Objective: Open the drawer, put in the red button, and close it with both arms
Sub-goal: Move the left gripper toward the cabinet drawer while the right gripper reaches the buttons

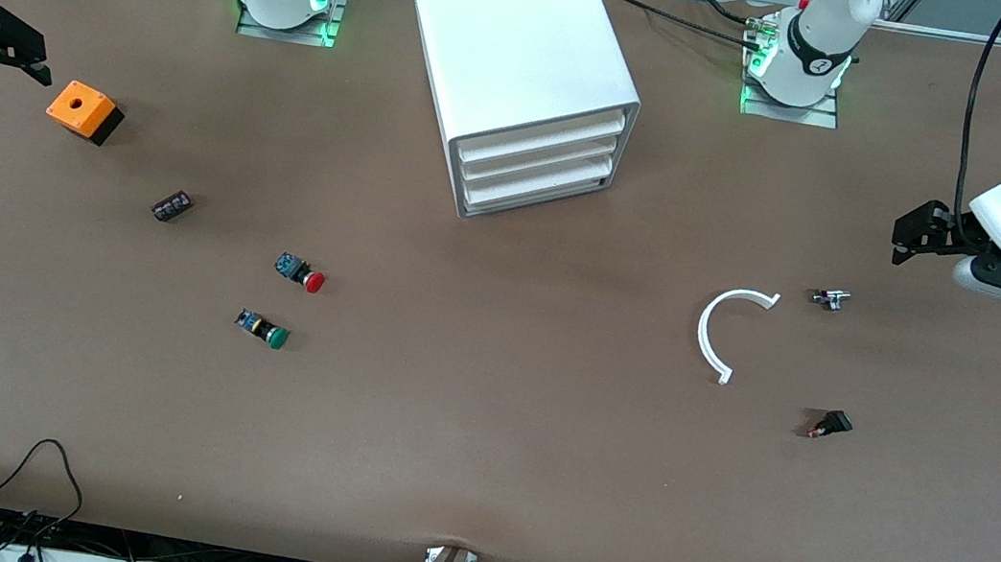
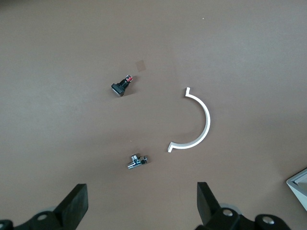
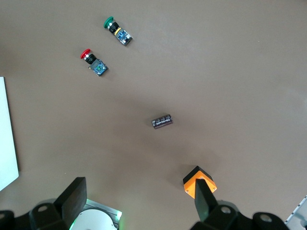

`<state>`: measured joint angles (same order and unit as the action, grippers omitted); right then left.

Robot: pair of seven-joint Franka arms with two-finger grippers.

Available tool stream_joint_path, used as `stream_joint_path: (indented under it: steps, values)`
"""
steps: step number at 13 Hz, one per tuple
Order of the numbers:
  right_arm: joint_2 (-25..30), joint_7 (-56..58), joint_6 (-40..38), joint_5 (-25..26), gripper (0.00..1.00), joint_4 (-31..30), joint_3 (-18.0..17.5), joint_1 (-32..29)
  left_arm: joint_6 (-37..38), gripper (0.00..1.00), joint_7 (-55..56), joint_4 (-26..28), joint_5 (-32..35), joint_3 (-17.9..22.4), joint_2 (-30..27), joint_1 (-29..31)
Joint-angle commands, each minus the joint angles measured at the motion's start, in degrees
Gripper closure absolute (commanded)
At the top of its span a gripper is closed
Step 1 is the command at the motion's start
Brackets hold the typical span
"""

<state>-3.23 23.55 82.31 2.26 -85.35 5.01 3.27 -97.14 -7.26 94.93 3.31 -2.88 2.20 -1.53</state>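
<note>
We see left gripper [image 1: 902, 239] and right gripper [image 1: 32, 57] both spread, empty; red button [image 1: 301, 273] on table, drawers [image 1: 540, 162] shut.

Two white jointed arms, glossy shells, black bands at joints. Bases on grey plates, green lights glowing on their inner sides. Black two-finger left gripper [image 1: 901, 239] and right gripper [image 1: 39, 61], round screw holes in mounts. Black cables trailing along upper links.
</note>
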Motion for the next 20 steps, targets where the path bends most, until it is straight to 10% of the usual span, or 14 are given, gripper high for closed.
stream_joint_path:
  steps: [1,13,20]
  values:
    - [0.4,-0.1,-0.8,1.2,0.00,0.3,-0.3,0.2,1.3,0.00,-0.9,-1.8,1.7,0.0,0.8,-0.2]
    - [-4.0,0.0,-0.4,1.2,0.00,-0.3,-0.2,0.9,8.1,0.00,-0.9,-2.6,0.3,-0.3,3.1,-0.5]
    - [-7.9,0.9,1.2,-0.4,0.00,0.3,-0.2,2.7,21.8,0.00,-0.9,-2.6,-18.3,-0.3,6.0,-0.3]
